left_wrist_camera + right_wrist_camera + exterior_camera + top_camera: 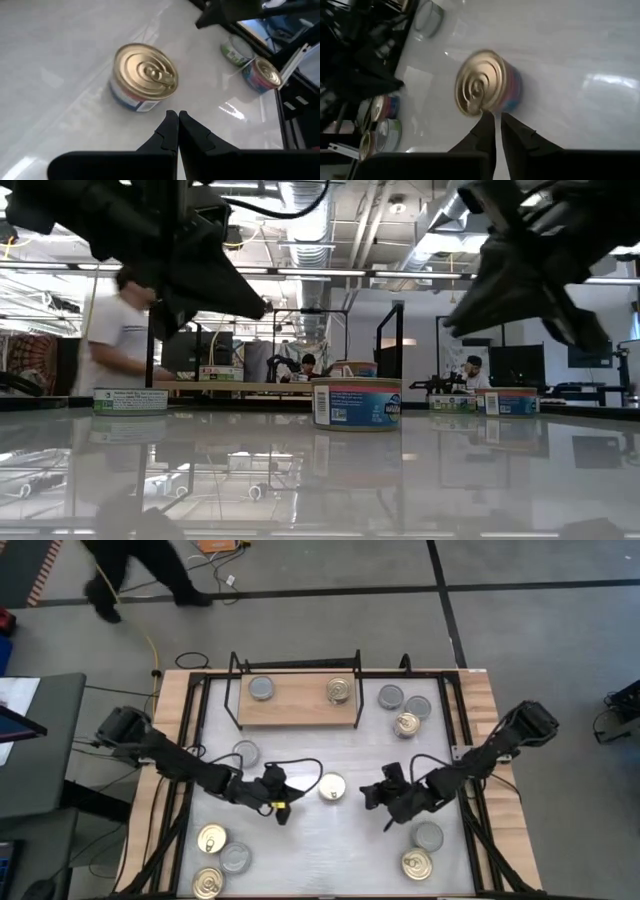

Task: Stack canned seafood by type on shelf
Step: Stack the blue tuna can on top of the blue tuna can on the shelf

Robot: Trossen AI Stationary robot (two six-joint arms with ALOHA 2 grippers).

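I'm hovering my right claw & left claw either side of a gold-top can mid-desk. Left fingers are pressing together, empty. Right fingers are sitting slightly apart, clamping nothing.

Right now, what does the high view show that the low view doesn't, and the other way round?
Only the high view: the can groups at the table's front corners. Only the low view: the room behind, with a person in a white shirt and seated people further back. Both: the gold-topped centre can standing alone on the table, between the left end effector and right end effector.
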